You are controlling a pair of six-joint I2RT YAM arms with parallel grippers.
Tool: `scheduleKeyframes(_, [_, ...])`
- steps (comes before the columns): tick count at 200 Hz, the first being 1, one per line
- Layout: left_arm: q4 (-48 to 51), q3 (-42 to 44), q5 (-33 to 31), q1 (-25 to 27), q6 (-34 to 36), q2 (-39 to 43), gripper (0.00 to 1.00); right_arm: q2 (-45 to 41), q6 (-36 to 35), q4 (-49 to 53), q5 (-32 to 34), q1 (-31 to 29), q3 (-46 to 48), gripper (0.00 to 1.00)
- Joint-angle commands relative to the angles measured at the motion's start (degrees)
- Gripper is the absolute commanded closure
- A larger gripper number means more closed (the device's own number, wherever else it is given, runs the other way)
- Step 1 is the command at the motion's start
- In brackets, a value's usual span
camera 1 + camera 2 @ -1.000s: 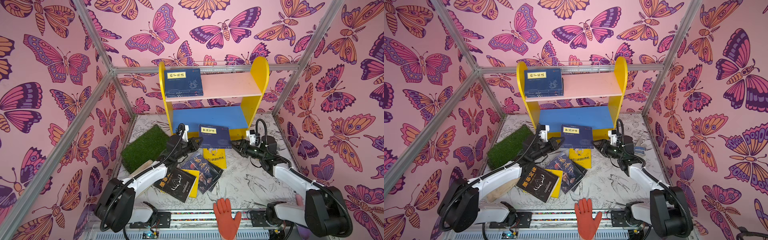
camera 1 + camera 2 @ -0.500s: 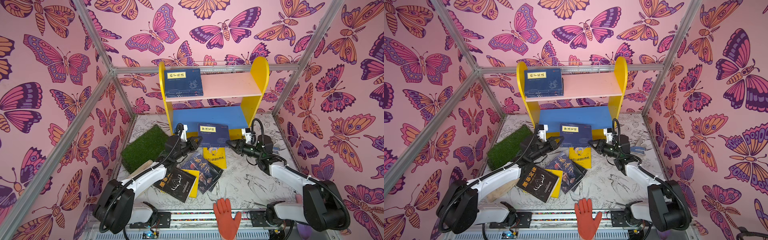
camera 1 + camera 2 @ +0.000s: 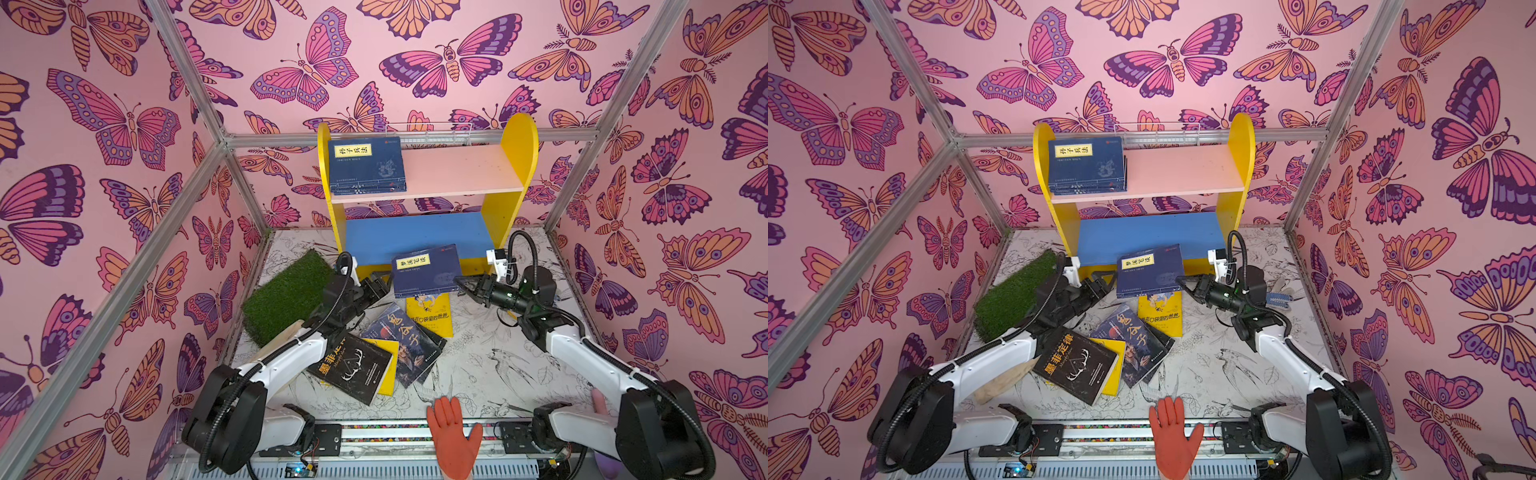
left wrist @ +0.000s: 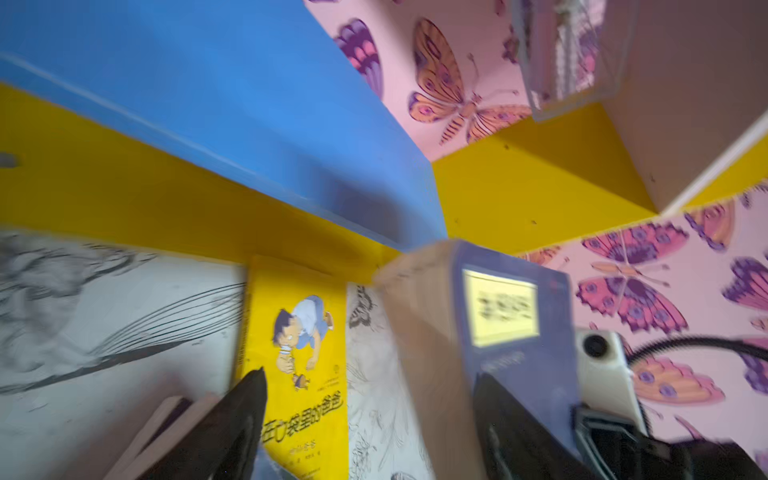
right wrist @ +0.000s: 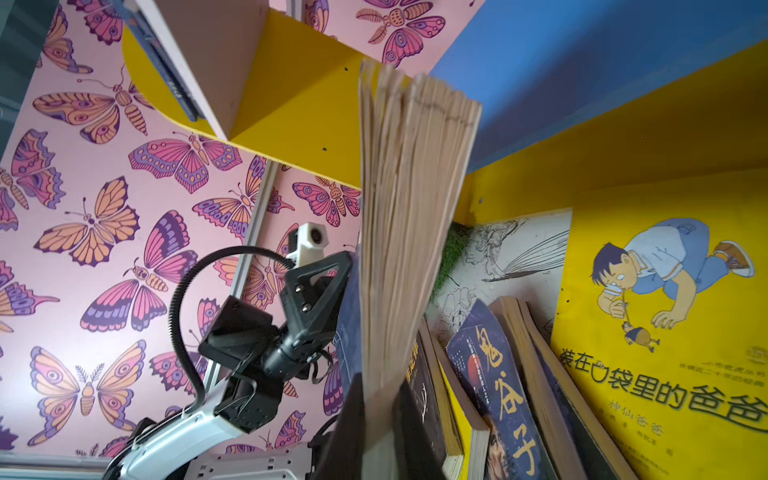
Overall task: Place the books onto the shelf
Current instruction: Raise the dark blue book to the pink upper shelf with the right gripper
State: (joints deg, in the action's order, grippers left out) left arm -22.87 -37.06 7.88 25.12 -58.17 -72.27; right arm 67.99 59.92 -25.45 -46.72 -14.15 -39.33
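Observation:
A navy book with a yellow label (image 3: 426, 270) (image 3: 1148, 270) hangs tilted before the shelf's (image 3: 517, 166) (image 3: 1239, 166) blue lower board. My right gripper (image 3: 462, 284) (image 5: 380, 390) is shut on its page edge (image 5: 407, 187). At the book's other side my left gripper (image 3: 380, 286) (image 4: 372, 376) stands open, its fingers (image 4: 245, 415) apart from the cover (image 4: 498, 307). A navy stack (image 3: 368, 166) lies on the pink upper board. On the table lie a yellow cartoon-boy book (image 3: 430, 316), a dark portrait book (image 3: 405, 340) and a black antler book (image 3: 353, 365).
A green grass mat (image 3: 286, 295) lies left of the shelf under the left arm. An orange glove (image 3: 453, 432) sits at the front edge. A pale wooden piece (image 3: 1005, 380) lies under the left arm. Butterfly walls close in on three sides.
My right gripper rose a little at the navy book and shut on its edge. My left gripper, shut on the book before, has opened and let it go.

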Motion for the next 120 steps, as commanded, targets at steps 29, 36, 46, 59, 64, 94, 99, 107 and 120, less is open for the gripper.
scheduleKeyframes(29, [22.20,2.15,-15.49,-2.54,-3.35,6.57,0.18,-6.71,-7.08,5.95,-2.28,-4.97,-15.29,1.00])
scheduleKeyframes(36, [23.91,2.08,-15.77,-2.54,-2.95,6.62,0.18,-6.46,-8.01,7.32,-1.87,-6.09,-18.25,1.00])
scheduleKeyframes(46, [25.25,2.36,-15.64,-2.54,-2.92,6.45,0.18,-5.14,-8.98,8.37,-1.05,-7.80,-22.17,1.00])
scheduleKeyframes(59, [25.24,3.48,-14.86,-2.50,-3.67,6.22,0.18,-2.68,-9.97,9.41,0.71,-9.50,-27.79,1.00])
scheduleKeyframes(64, [25.16,3.90,-14.62,-2.46,-4.20,6.17,0.18,-1.54,-10.36,9.63,1.59,-10.18,-29.97,1.00])
scheduleKeyframes(94, [25.17,5.23,-12.58,-2.36,-5.02,5.57,0.18,7.44,-11.91,11.48,10.85,-11.68,-44.83,1.00])
scheduleKeyframes(99, [25.16,5.33,-12.33,-2.32,-5.02,5.57,0.18,9.26,-12.17,11.62,12.08,-11.82,-47.59,1.00])
scheduleKeyframes(107, [25.26,5.48,-11.98,-2.27,-5.09,5.73,0.18,12.40,-12.35,12.78,14.19,-12.02,-52.32,1.00])
scheduleKeyframes(120, [25.29,5.76,-11.59,-2.27,-4.94,6.15,0.18,17.80,-13.07,14.62,15.30,-12.36,-60.49,1.00])
